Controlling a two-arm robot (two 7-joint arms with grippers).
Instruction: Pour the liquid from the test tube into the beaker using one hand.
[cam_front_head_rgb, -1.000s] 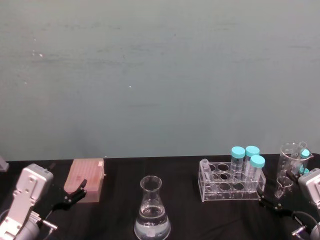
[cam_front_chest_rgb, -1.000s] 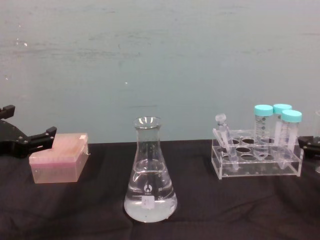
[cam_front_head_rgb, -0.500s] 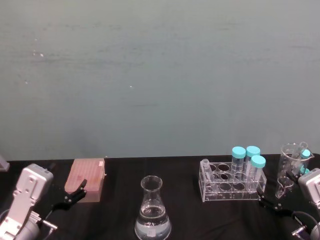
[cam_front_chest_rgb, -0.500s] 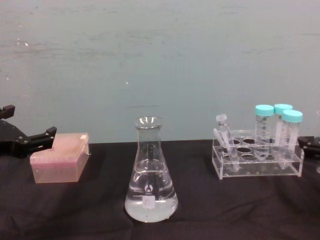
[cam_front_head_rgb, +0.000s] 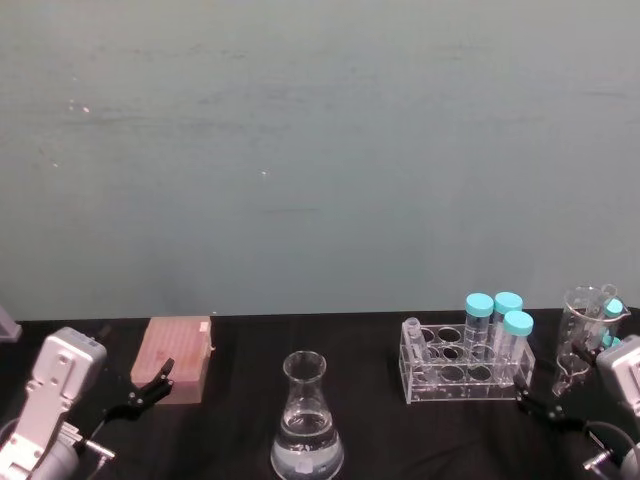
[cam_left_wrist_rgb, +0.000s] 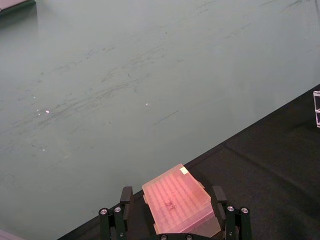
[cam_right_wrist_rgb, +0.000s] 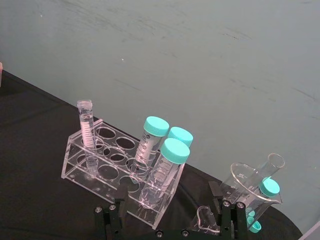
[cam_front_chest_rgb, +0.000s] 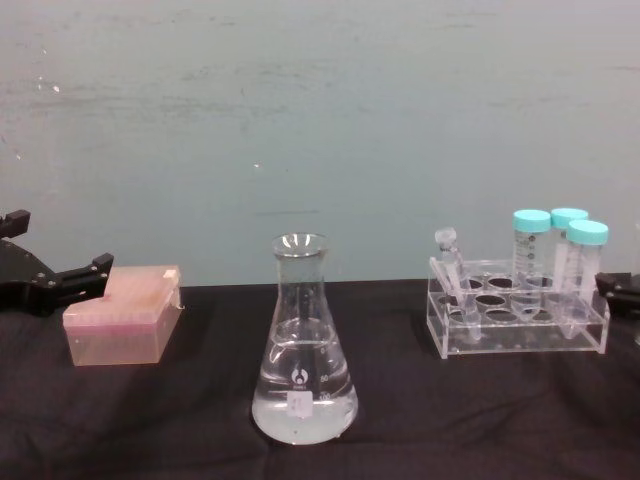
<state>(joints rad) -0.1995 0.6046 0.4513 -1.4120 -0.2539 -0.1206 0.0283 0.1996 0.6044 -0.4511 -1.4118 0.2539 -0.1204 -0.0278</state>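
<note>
The pour is judged not yet begun. The test tube (cam_right_wrist_rgb: 86, 125) is seen standing at the left end of the clear rack (cam_right_wrist_rgb: 75, 167), well right of the beaker (cam_front_chest_rgb: 303, 350), in which some liquid (cam_front_chest_rgb: 303, 408) is already held, near on the worktop (cam_front_chest_rgb: 150, 430). The right tool (cam_right_wrist_rgb: 169, 212) is held near the rack's right end, fingers apart and empty. The left tool (cam_front_head_rgb: 150, 384) is parked by the pink box (cam_front_head_rgb: 177, 357), likewise spread. Grasping, lifting and tipping are all left.
</note>
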